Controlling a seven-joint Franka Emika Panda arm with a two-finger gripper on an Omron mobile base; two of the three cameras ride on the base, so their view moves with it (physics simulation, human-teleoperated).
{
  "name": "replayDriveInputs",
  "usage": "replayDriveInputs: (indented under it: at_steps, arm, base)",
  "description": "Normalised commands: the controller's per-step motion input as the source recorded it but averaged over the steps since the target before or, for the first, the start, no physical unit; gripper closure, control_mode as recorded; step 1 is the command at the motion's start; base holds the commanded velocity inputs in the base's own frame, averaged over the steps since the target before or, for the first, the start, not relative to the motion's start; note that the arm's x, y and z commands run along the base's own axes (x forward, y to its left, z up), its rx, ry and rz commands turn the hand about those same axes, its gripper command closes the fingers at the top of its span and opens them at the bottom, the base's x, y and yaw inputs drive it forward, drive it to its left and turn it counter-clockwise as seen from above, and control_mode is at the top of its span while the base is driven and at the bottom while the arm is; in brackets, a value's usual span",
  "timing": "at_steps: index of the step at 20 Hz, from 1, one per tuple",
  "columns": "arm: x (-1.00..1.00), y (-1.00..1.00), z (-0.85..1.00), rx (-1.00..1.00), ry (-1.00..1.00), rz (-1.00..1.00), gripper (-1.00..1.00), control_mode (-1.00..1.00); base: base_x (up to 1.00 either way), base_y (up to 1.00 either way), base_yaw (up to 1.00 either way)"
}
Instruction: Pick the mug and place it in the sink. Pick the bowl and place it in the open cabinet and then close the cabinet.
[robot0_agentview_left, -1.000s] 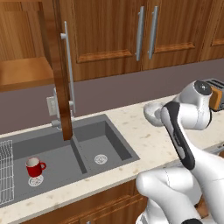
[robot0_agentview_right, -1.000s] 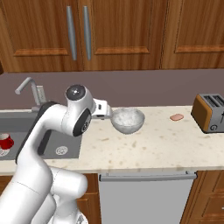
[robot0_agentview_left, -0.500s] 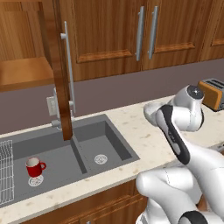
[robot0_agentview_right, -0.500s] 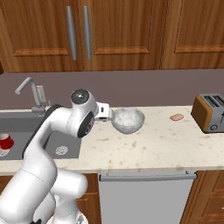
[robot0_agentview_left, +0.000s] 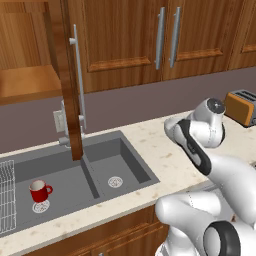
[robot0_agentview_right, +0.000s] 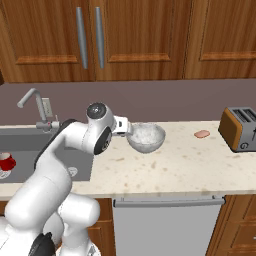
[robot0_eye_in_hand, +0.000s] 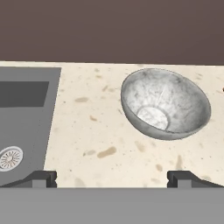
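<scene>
Stone-speckled bowl (robot0_eye_in_hand: 165, 103) sits upright on tabletop (robot0_eye_in_hand: 96, 135), claw (robot0_eye_in_hand: 112, 178) spread wide and empty just short of it. Best to straddle the near rim and pinch the wall.

- Sink (robot0_agentview_left: 100, 165): dark grey, two basins, set into the speckled surface (robot0_agentview_left: 150, 145).
- Mug (robot0_agentview_left: 39, 190): red, upright in the sink's left basin, over the drain, handle to the right.
- White wire rack (robot0_agentview_left: 6, 195): at the left end of that basin, left of the mug.
- Cabinet (robot0_agentview_left: 25, 80): above the sink; door (robot0_agentview_left: 67, 90) swung open edge-on, bar handle vertical.
- Toaster (robot0_agentview_left: 241, 106): far right of the sink, on the surface.
</scene>
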Motion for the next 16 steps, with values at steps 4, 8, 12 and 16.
replayDriveInputs:
  at_steps: [4, 8, 12, 16]
  arm:
    - [0.32, -0.04, -0.02, 0.00, 0.00, 0.00, -1.00, -1.00]
    - [0.26, -0.01, -0.05, 0.00, 0.01, 0.00, -1.00, -1.00]
    - [0.23, 0.00, -0.08, 0.00, 0.01, 0.00, -1.00, -1.00]
    - [0.18, 0.00, -0.10, 0.00, 0.02, 0.00, -1.00, -1.00]
  base:
    - [0.00, 0.00, 0.00]
    - [0.00, 0.00, 0.00]
    - [0.00, 0.00, 0.00]
    - [0.00, 0.00, 0.00]
